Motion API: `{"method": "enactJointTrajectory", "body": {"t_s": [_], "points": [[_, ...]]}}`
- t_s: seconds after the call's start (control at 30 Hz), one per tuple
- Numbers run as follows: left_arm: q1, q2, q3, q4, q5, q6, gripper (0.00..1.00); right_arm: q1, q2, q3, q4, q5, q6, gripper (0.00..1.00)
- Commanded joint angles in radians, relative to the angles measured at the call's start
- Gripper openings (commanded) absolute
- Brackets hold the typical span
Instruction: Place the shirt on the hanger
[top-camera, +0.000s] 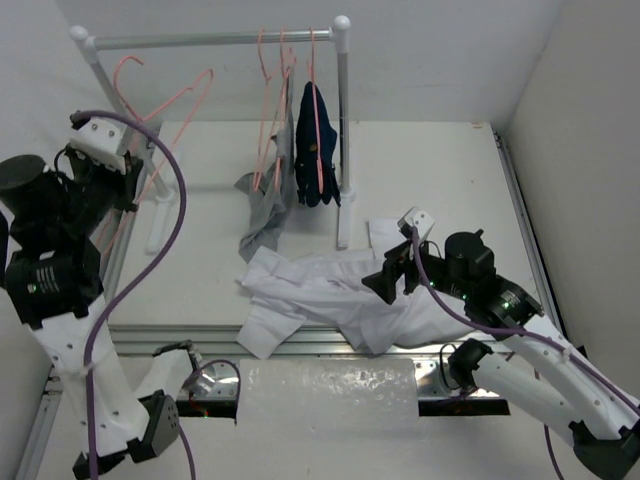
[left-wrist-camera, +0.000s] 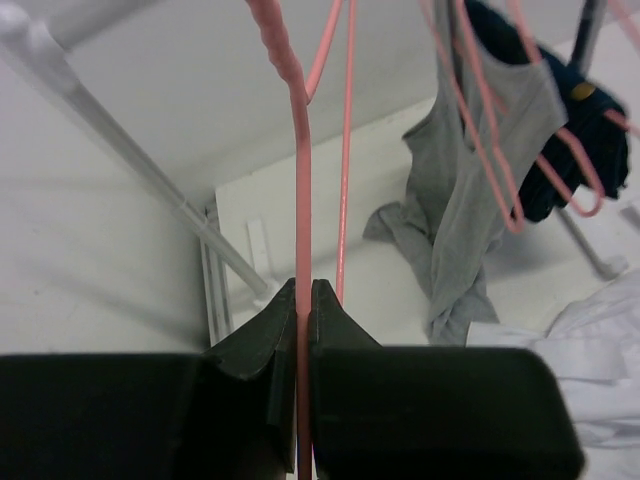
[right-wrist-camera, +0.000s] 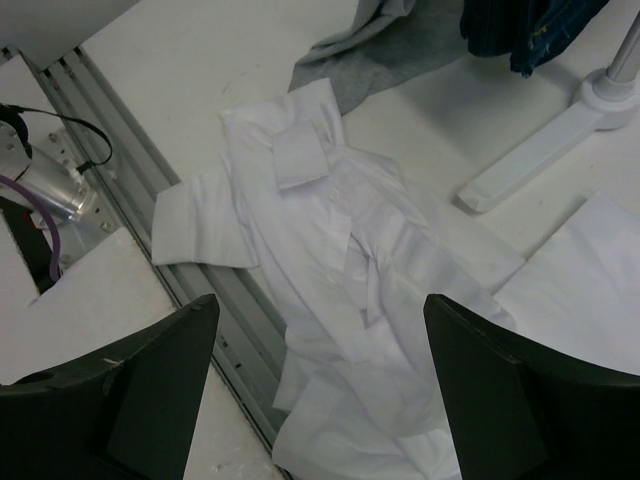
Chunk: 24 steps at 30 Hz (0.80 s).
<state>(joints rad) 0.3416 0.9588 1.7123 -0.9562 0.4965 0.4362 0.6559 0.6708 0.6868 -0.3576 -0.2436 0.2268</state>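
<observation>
The white shirt (top-camera: 320, 295) lies crumpled at the table's near edge, one sleeve draped over the metal edge rail; it also shows in the right wrist view (right-wrist-camera: 330, 230). My right gripper (top-camera: 385, 277) hovers above its middle, open and empty (right-wrist-camera: 318, 305). My left gripper (top-camera: 138, 172) is at the far left, shut on a salmon-pink wire hanger (top-camera: 165, 110) held off the rail, hook up. In the left wrist view the hanger's wire (left-wrist-camera: 298, 180) runs straight up from between the closed jaws of the gripper (left-wrist-camera: 303, 292).
A white tube rail (top-camera: 215, 40) on a rack stands at the back, with more pink hangers (top-camera: 270, 90), a grey garment (top-camera: 262, 215) trailing onto the table and a navy garment (top-camera: 315, 150). The rack's foot (top-camera: 345, 235) is just behind the shirt.
</observation>
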Motion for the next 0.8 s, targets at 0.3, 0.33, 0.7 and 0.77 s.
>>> {"method": "enactJointTrajectory", "body": {"t_s": [0.3,0.33,0.7,0.77], "points": [[0.002,-0.005,0.146,0.247,0.522,-0.376,0.0,-0.002,0.029,0.163,-0.073,0.24,-0.024,0.85],[0.004,0.001,0.1,0.279,0.569,-0.413,0.0,-0.002,0.02,0.201,-0.081,0.259,-0.043,0.86],[-0.027,0.118,0.052,0.108,0.657,-0.26,0.0,-0.002,0.144,0.658,-0.231,0.369,-0.155,0.89],[-0.123,0.138,0.049,0.077,0.551,-0.223,0.0,-0.002,0.177,0.7,-0.241,0.348,-0.182,0.89]]}}
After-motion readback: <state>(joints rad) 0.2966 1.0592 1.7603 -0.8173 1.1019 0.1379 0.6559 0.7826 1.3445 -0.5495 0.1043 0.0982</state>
